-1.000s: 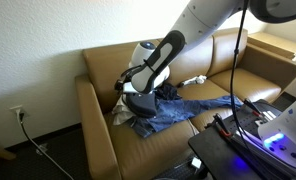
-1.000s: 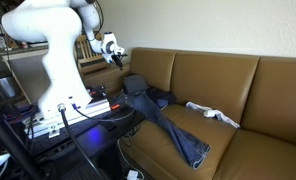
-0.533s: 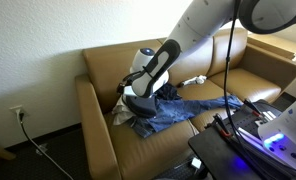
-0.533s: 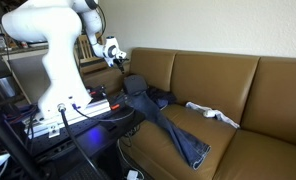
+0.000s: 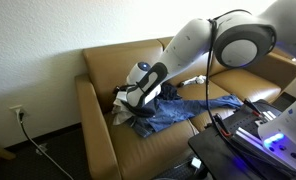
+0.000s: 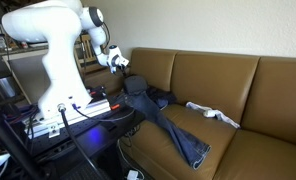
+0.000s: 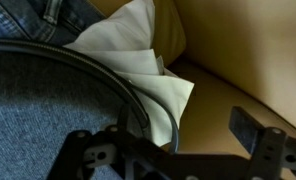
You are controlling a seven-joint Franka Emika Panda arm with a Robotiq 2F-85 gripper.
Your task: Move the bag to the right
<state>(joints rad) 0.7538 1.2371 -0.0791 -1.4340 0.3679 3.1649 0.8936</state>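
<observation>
The bag is a dark grey fabric bag with a black strap. It lies on the jeans at one end of the tan couch and shows in both exterior views (image 5: 143, 103) (image 6: 136, 86). In the wrist view its grey cloth (image 7: 38, 125) fills the lower left, and its black strap (image 7: 138, 95) curves down between the jaws. My gripper (image 7: 178, 136) is open, low over the bag's edge, with the strap's end between the fingers. It also shows in both exterior views (image 5: 131, 97) (image 6: 124, 70). I cannot tell whether the fingers touch the strap.
Blue jeans (image 5: 188, 108) (image 6: 170, 125) stretch along the couch seat. A white cloth (image 7: 128, 50) (image 5: 119, 114) lies beside the bag, near the armrest (image 5: 88, 110). Another white item (image 6: 213, 114) lies further along the seat. Electronics with cables stand in front of the couch (image 6: 83, 108).
The arm has lowered and reached toward the bag at the couch's end. The bag and the jeans have not moved.
</observation>
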